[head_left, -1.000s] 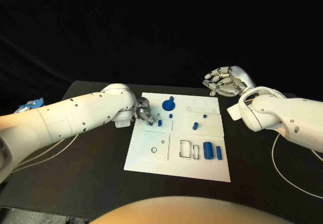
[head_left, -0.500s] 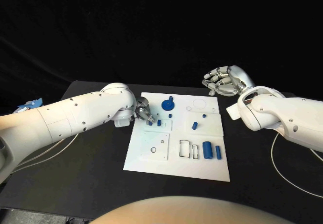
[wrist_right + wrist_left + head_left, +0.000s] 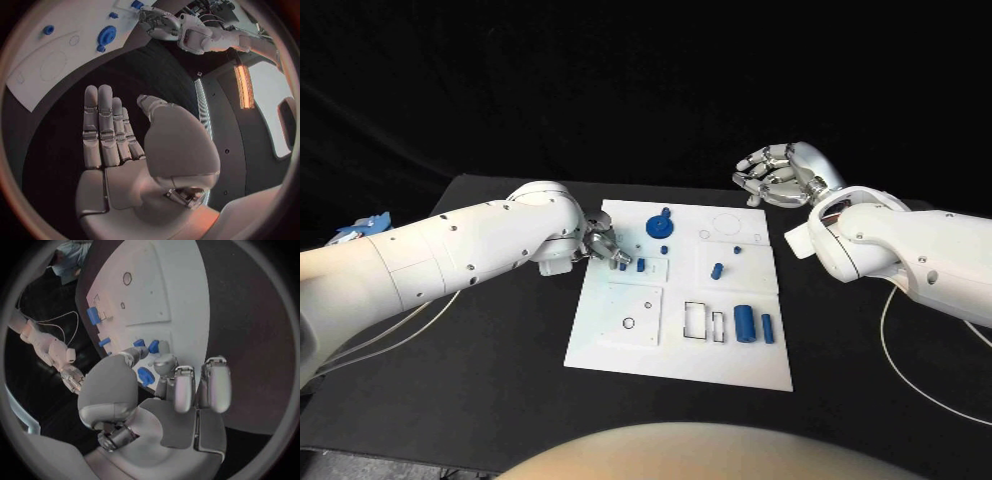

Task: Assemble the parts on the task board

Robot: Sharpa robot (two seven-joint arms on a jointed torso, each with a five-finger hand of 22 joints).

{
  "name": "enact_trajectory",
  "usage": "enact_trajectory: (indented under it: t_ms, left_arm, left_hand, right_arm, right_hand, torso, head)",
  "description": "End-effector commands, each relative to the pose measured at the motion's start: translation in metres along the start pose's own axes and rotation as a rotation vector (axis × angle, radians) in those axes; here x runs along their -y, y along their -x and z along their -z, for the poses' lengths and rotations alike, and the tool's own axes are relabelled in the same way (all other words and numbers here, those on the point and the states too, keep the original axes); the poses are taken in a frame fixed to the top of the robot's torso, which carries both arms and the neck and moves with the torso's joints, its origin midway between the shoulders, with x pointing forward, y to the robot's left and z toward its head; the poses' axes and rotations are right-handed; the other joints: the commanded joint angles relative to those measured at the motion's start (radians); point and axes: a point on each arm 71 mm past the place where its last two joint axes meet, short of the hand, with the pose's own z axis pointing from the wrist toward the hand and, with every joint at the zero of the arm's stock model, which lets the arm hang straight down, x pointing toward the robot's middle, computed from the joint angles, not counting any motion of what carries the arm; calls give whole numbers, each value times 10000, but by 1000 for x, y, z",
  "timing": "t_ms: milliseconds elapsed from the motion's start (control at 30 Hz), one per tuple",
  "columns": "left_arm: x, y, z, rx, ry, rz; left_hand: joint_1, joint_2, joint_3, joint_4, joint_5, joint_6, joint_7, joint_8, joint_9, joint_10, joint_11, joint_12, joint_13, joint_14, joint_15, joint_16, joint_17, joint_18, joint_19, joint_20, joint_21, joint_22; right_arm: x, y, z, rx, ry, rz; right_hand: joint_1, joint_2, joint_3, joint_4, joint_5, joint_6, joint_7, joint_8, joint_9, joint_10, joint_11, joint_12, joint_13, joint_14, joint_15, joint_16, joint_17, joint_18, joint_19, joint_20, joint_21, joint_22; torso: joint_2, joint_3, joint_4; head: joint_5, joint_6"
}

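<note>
Looking down at your task board (image 3: 678, 345), the white plate sits mid-table between both arms. Count nine blue parts on it: one round gear (image 3: 661, 222) near the far edge, three tiny pegs (image 3: 666, 248), two short pegs (image 3: 640, 265) by your left hand, one slanted peg (image 3: 718, 268), and two blocks (image 3: 746, 322) side by side on the right. Your left hand (image 3: 603, 245) has fingers curled at the board's left edge; whether they pinch a part, you cannot tell. Your right hand (image 3: 783, 175) hovers past the far right corner, fingers half curled, holding nothing.
</note>
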Motion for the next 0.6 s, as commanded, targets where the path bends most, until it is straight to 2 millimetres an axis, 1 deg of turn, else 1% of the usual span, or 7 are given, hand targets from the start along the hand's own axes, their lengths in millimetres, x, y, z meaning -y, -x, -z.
enact_trajectory:
  t_ms: [33,267,300,367,433,567,600]
  left_arm:
    - [-1,3,2,329,-49,315]
    - [-1,8,6,592,-285,750]
    - [-1,9,6,668,-376,901]
    - [0,11,7,816,-537,1195]
    - [1,14,8,1106,-854,1717]
    - [4,22,10,1846,-1705,2708]
    - [6,24,11,2054,-1980,2903]
  left_hand:
    - [71,-62,-137,128,-182,2,53,-58,-30,-76,-8,-78,-36,1018,-63,1,2560,-87,5,-28,-66,385]
    - [175,-117,-361,424,-503,-7,72,-73,-77,-115,10,-88,-62,1009,-51,-14,2526,-81,-6,-17,-82,365]
    - [172,-119,-462,525,-775,-15,85,-76,-94,-137,21,-96,-81,1001,-42,-26,2497,-75,-25,-11,-99,336]
    - [159,-107,-567,552,-1026,-69,112,-106,-122,-205,44,-149,-171,973,-29,-71,2393,-53,-86,-1,-149,241]
    - [44,-108,-782,561,-1393,-303,213,-219,-188,-636,133,-612,-929,844,35,-279,1933,85,-492,48,-477,-374]
    - [276,-39,-1079,557,-1380,-1145,575,-557,-355,-2135,458,-2010,-3026,508,295,-866,848,353,-1333,253,-1265,-1646]
    - [397,-1,-1129,548,-1371,-1421,718,-687,-429,-2512,602,-2197,-3136,240,423,-1253,170,509,-1858,340,-1740,-2402]
  right_arm:
    - [-1,-1,0,-71,92,-6]
    - [0,0,0,-65,82,-4]
    - [0,0,1,-63,80,-3]
    - [0,0,1,-59,77,-2]
    - [1,0,1,-54,72,-2]
    - [1,0,1,-41,59,0]
    - [1,1,1,-37,54,2]
  right_hand:
    - [-58,44,-51,-18,51,-73,20,30,-10,-14,27,38,-13,68,-30,-28,14,109,93,-2,-27,-15]
    - [-70,43,-58,-11,49,-77,22,32,-12,-16,29,40,-19,69,-29,-36,19,108,95,-1,-32,-21]
    - [-70,43,-58,-11,49,-77,22,32,-12,-16,29,40,-19,69,-29,-36,19,108,95,-1,-32,-21]
    - [-70,43,-58,-11,49,-77,22,32,-12,-16,29,40,-19,69,-29,-36,19,108,95,-1,-32,-21]
    - [-70,43,-58,-11,49,-77,22,32,-12,-16,29,40,-19,69,-29,-36,19,108,95,-1,-32,-21]
    - [-83,44,-64,-2,48,-79,23,34,-13,-17,31,41,-22,70,-27,-41,22,107,96,-1,-35,-25]
    - [-83,44,-64,-2,48,-79,23,34,-13,-17,31,41,-22,70,-27,-41,22,107,96,-1,-35,-25]
  torso:
    - [-5,-4,-3]
    - [7,1,-6]
    - [5,-2,-7]
    - [-3,-5,-5]
    - [-13,-4,4]
    - [1,1,10]
    - [4,1,11]
  head:
    - [-18,29]
    - [-27,60]
    - [-31,67]
    - [-38,81]
    - [-61,93]
    - [-119,138]
    - [-133,147]
